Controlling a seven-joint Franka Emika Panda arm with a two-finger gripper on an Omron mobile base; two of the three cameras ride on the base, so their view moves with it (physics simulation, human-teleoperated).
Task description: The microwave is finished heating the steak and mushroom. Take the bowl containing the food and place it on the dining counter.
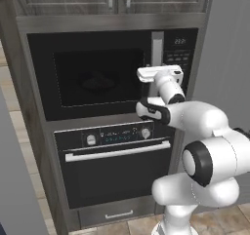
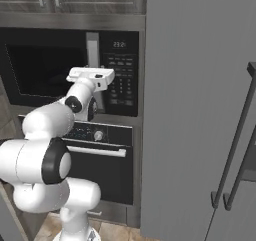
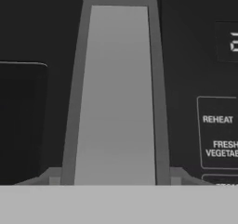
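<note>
The black microwave [image 1: 97, 78] [image 2: 45, 70] is built into the wall unit and its dark glass door is closed. My gripper [image 1: 158, 69] [image 2: 90, 71] is pressed up to the vertical silver handle [image 1: 156, 46] [image 2: 92, 47], beside the keypad [image 1: 178, 56]. Seen from the hand, the handle [image 3: 118, 93] runs straight up the middle at very close range. The white hand hides the fingers, so I cannot tell how the jaws stand. A dim round shape shows through the glass. The bowl, steak and mushroom are hidden behind the door. The dining counter is out of view.
A black oven [image 1: 112, 166] with knobs and a horizontal silver handle [image 1: 117, 151] sits directly under the microwave. Dark wood cabinets are above. A tall grey panel [image 2: 200, 110] with long vertical handles [image 2: 235, 145] stands to the right.
</note>
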